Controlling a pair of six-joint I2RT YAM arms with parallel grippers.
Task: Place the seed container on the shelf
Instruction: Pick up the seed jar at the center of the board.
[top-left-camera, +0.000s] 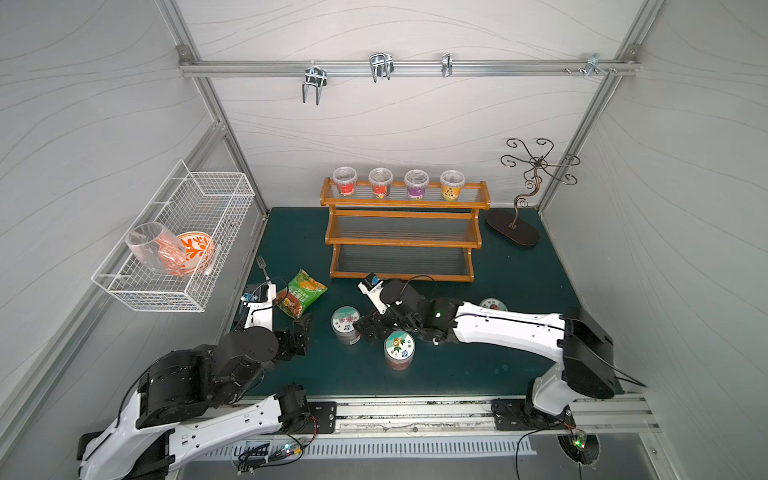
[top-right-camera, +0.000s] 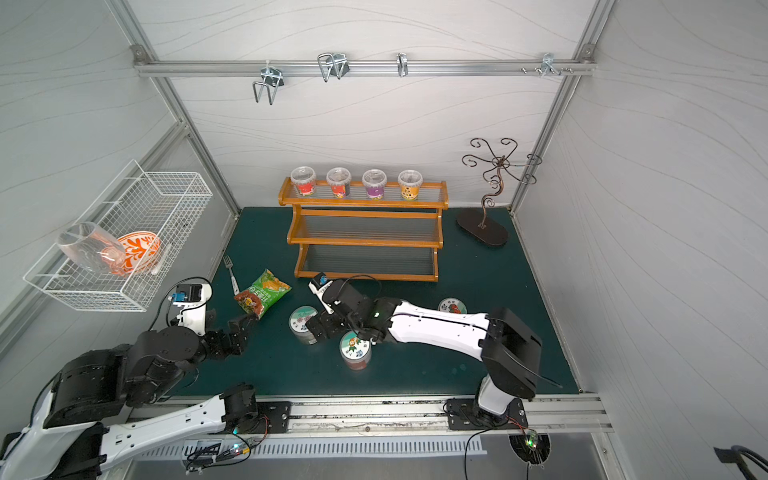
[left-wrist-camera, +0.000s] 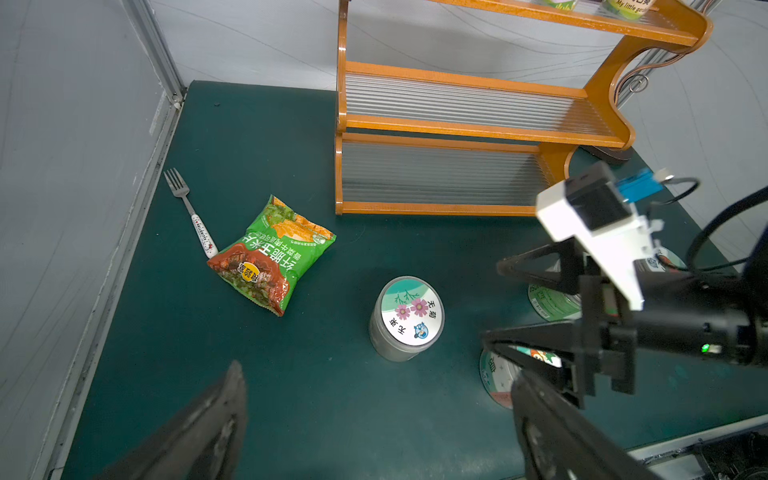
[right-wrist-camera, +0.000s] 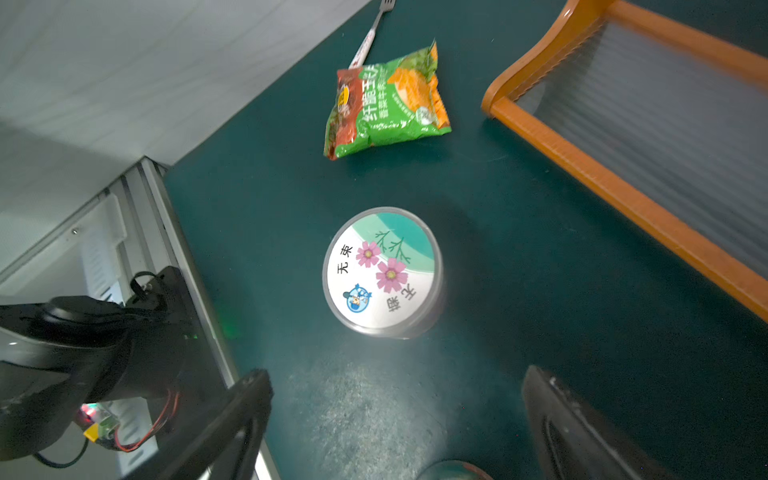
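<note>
The seed container (right-wrist-camera: 382, 270) with pink flowers on its lid stood upright on the green mat (top-left-camera: 457, 374), in front of the wooden shelf (top-left-camera: 403, 241) and apart from it. The right gripper (right-wrist-camera: 395, 378) hovered just beside it, jaws apart and empty. The left gripper (top-left-camera: 298, 332), likewise spread wide, held nothing near a green snack bag (top-left-camera: 301, 293).

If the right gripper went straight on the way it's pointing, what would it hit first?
Probably the seed container with the pink-flower lid, standing on the green mat: the right wrist view shows it centred ahead of the open right gripper, only bare mat between.
</note>
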